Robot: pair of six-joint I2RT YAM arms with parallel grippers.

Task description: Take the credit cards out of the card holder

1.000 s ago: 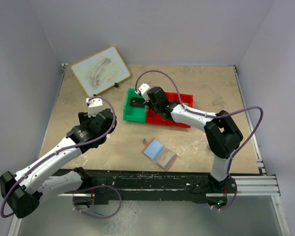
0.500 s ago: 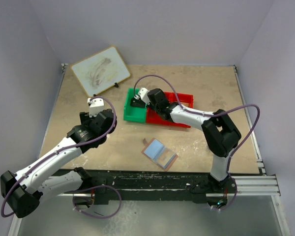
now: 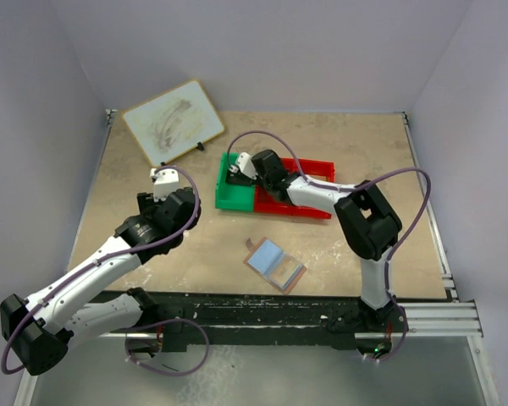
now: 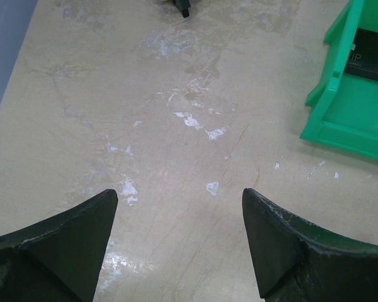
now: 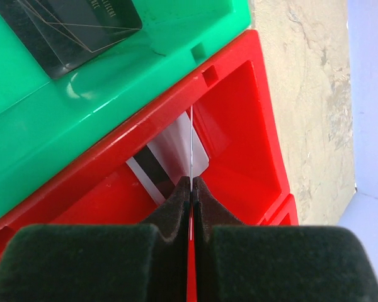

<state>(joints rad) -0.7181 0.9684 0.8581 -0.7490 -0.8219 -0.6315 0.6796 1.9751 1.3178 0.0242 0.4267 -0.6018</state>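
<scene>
Altogether three bins (image 3: 233, 201) (image 3: 298, 210), one card holder (image 3: 274, 265), perhaps two cards (image 5: 69, 25) (image 5: 176, 151).

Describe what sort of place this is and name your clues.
Probably a robotics lab test cell: left arm and right arm bolted at a scuffed table, plain walls around it, green bin and two red bins.
</scene>
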